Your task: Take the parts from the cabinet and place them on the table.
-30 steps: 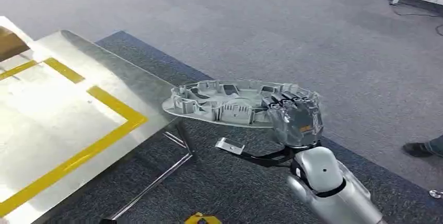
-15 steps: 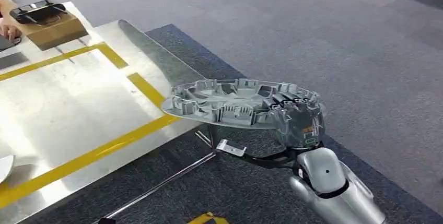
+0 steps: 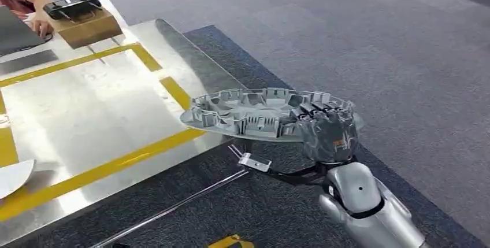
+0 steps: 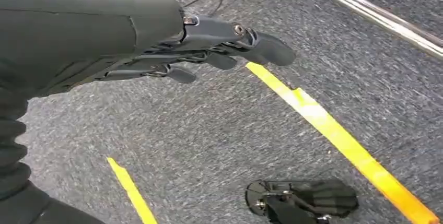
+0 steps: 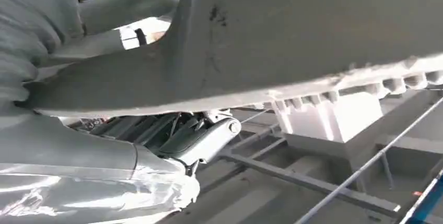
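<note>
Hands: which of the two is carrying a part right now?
The right hand: it grips the grey ribbed plastic part by its edge, near the table. The left hand hangs over carpet, holding nothing.

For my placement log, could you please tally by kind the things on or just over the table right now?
Grey ribbed plastic part, held by the right hand over the table corner: 1
Pale part at the table's near edge: 1
Brown box: 1
Black device on the box: 1
Dark grey laptop: 1
Total: 5

Before me on the left, a shiny metal table (image 3: 86, 109) marked with a yellow tape rectangle (image 3: 173, 95). At its far left corner sits a brown box (image 3: 89, 28) carrying a black device (image 3: 72, 6). A white object (image 3: 13, 177) lies at its near left edge.
</note>
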You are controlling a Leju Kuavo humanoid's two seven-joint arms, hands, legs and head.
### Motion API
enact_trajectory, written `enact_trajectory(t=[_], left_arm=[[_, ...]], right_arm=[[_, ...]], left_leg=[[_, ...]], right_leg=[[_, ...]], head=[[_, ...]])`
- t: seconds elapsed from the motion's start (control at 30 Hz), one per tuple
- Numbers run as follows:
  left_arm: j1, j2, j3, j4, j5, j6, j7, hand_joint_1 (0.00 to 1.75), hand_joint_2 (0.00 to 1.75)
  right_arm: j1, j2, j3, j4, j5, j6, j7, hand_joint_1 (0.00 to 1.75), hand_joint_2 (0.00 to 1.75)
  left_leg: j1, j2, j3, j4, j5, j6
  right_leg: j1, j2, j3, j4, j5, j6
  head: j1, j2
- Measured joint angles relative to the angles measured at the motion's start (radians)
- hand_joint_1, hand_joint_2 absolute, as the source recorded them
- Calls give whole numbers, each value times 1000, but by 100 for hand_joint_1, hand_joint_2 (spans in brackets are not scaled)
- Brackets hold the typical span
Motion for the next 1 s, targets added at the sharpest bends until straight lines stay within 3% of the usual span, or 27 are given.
enact_trajectory(t=[0.07, 0.1, 0.13, 0.17, 0.23, 0.37, 0.43, 0.47, 0.5, 0.53, 0.57, 0.6, 0.63, 0.67, 0.73, 0.77, 0.8, 0.83, 0.87, 0.9, 0.93, 0.97, 1.0], left_arm=[[4, 0, 0, 0, 0, 0, 0, 0, 175], [6, -1, 0, 0, 0, 0, 0, 0, 175], [4, -2, 0, 0, 0, 0, 0, 0, 175], [3, -3, 0, 0, 0, 0, 0, 0, 175], [3, -3, 0, 0, 0, 0, 0, 0, 175], [3, -3, 0, 0, 0, 0, 0, 0, 175], [3, -3, 0, 0, 0, 0, 0, 0, 175], [3, -3, 0, 0, 0, 0, 0, 0, 175], [3, -3, 0, 0, 0, 0, 0, 0, 175], [4, 2, 0, 0, 0, 0, 0, 0, 175], [4, 2, 0, 0, 0, 0, 0, 0, 175], [4, 1, 0, 0, 0, 0, 0, 0, 175], [4, 0, 0, 0, -3, 4, 3, 0, 175], [-1, 3, 0, 0, -15, 18, 25, 0, 175], [-7, 8, 0, 0, -32, 28, 56, 0, 175], [-7, 10, 0, 0, -32, 28, 62, 0, 175], [-5, 11, 0, 0, -34, 28, 66, 0, 175], [-2, 12, 0, 0, -35, 28, 69, 0, 175], [-2, 15, 0, 0, -35, 28, 72, 0, 175], [-4, 16, 0, 0, -39, 28, 72, 0, 175], [-6, 18, 0, 0, -39, 28, 72, 0, 175], [-11, 24, 0, 0, -40, 29, 72, 0, 175], [-12, 25, 0, 0, -41, 28, 73, 0, 175]], right_arm=[[-1, 0, 0, 0, 0, 0, 0, 175, 175], [1, 0, 0, -2, 0, 0, 0, 175, 175], [1, 0, 1, -3, 0, 0, -2, 175, 175], [-3, 0, 1, -2, 0, 0, -2, 175, 175], [-6, 0, 1, -3, 0, 0, 0, 175, 175], [-5, 0, 0, -3, 0, 0, 0, 175, 175], [-3, 0, 1, -3, 0, 0, -1, 175, 175], [-3, 0, 1, -3, 0, 0, -1, 175, 175], [-3, 0, 1, -3, 0, 0, 0, 175, 175], [-3, 0, 1, -3, 0, 0, 0, 175, 175], [-3, 0, 1, -3, 0, 0, -1, 175, 175], [-3, -1, 1, -5, 0, 0, 0, 175, 175], [2, -1, 0, -5, 0, 8, 6, 175, 175], [17, -10, -7, -12, 0, 34, 24, 175, 175], [82, -34, -29, -24, -8, 42, 44, 175, 175], [106, -44, -37, -24, -10, 40, 44, 175, 175], [125, -54, -44, -25, -13, 38, 43, 175, 175], [134, -61, -49, -26, -13, 37, 43, 175, 175], [139, -65, -53, -30, -13, 37, 43, 175, 175], [142, -67, -55, -32, -13, 37, 43, 175, 175], [145, -69, -58, -33, -13, 38, 43, 175, 175], [147, -71, -60, -34, -13, 39, 43, 175, 175], [150, -71, -60, -37, -13, 40, 43, 175, 175]], left_leg=[[0, -8, 0, -7, 2, 8], [9, -11, 11, -16, 7, 12], [2, -11, 13, -15, 5, 5], [1, -13, 12, -15, 4, 4], [-1, -16, 11, -14, 4, 5], [-4, -16, 8, -14, 4, 9], [-6, -16, 7, -14, 5, 11], [-6, -16, 7, -14, 6, 12], [-10, -16, 5, -9, 3, 16], [-12, -18, 5, -9, 1, 32], [-12, -17, 8, -18, 6, 38], [-1, -22, 23, -48, 20, 44], [0, -23, 33, -62, 25, 45], [3, -26, 35, -64, 30, 49], [5, -48, 33, -63, 30, 48], [6, -60, 32, -63, 30, 47], [7, -71, 32, -60, 30, 44], [11, -84, 32, -58, 29, 36], [16, -94, 32, -52, 26, 27], [20, -107, 31, -43, 21, 18], [21, -116, 25, -32, 15, 8], [17, -126, 14, -15, 9, -2], [19, -136, 8, -16, 14, -8]], right_leg=[[1, -7, 5, -5, -1, 10], [-3, 1, -4, -4, -10, 16], [0, 12, 2, -11, 9, -4], [1, 11, 12, -14, -8, -29], [-2, 11, 19, -16, 1, -25], [-6, 11, 18, -21, 5, -12], [-8, 11, 17, -23, 7, 6], [-9, 11, 17, -23, 7, 9], [-11, 11, 19, -30, 10, 13], [-16, 7, 21, -37, 14, 31], [-14, 6, 24, -43, 18, 37], [-10, 6, 22, -44, 13, 38], [-11, 25, 15, -23, -4, 37], [-11, 41, -14, 42, -45, 36], [-16, 51, -93, 211, -121, 41], [-18, 51, -125, 271, -138, 44], [-20, 51, -135, 281, -128, 46], [-22, 52, -118, 239, -91, 48], [-27, 55, -79, 158, -43, 52], [-36, 78, -28, 60, 3, 58], [-48, 130, 5, -5, 8, 66], [-42, 143, 12, -11, -5, 56], [-40, 125, 12, -3, -3, 42]], head=[[0, 0], [0, 0], [7, 0], [11, 0], [11, 0], [11, 0], [10, 0], [11, 0], [10, 0], [8, 0], [8, 0], [10, 0], [12, 0], [12, 0], [13, 0], [13, 0], [16, 0], [14, 0], [16, 0], [14, 0], [17, 0], [19, 0], [15, 0]])
